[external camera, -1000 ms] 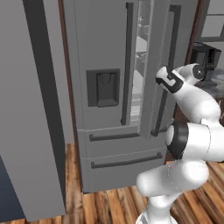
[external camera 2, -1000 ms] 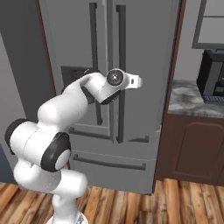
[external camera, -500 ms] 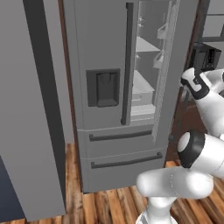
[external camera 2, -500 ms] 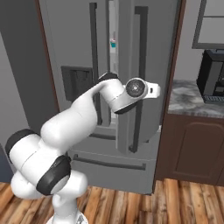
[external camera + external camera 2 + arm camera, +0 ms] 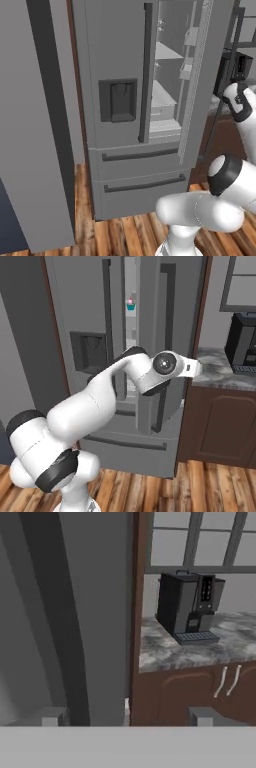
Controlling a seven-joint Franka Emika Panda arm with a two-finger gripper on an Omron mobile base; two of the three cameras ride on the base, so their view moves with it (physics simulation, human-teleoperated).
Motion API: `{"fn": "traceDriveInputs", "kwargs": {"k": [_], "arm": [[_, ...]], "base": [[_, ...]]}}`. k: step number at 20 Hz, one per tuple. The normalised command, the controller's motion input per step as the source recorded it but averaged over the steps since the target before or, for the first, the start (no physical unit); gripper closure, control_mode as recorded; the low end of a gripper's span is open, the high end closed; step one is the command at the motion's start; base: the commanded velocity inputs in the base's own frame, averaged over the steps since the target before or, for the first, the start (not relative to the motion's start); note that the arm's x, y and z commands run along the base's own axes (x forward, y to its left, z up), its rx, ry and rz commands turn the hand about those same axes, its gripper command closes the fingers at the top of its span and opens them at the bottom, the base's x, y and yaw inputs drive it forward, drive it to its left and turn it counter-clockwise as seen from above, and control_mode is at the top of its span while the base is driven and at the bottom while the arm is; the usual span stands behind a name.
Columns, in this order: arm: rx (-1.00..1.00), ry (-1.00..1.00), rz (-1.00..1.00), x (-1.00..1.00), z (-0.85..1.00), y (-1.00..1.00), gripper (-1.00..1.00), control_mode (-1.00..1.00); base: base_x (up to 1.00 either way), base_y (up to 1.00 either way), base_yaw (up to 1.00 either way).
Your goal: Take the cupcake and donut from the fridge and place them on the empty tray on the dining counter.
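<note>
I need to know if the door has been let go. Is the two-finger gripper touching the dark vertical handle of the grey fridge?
Apart. In the hand view the gripper stands open with nothing between its tips; the dark handle runs behind, clear of them.

The fridge (image 5: 125,100) stands on a wooden floor (image 5: 210,486). Its right door is partly open, and pale shelves (image 5: 162,102) show inside. The cupcake (image 5: 131,304) sits on an upper shelf. Beside the fridge, a marbled tabletop (image 5: 200,644) carries a dark coffee machine (image 5: 189,607).
</note>
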Motion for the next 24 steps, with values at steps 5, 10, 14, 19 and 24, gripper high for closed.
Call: {"fn": "traceDriveInputs", "kwargs": {"k": [5,10,14,19,24], "arm": [[0.0,-0.1,-0.31,-0.97,0.26,0.22,-1.0,-1.0],[-0.06,-0.06,-0.09,-0.93,0.54,0.77,-1.0,-1.0],[-0.02,0.09,0.0,-0.91,0.57,0.69,-1.0,-1.0],[0.0,0.11,0.02,-0.72,0.22,0.84,-1.0,-1.0],[-0.15,0.19,0.15,-0.31,0.0,0.99,-1.0,-1.0]], "base": [[0.0,0.0,0.0],[0.0,0.0,0.0],[0.0,0.0,0.0],[0.0,0.0,0.0],[0.0,0.0,0.0]]}}
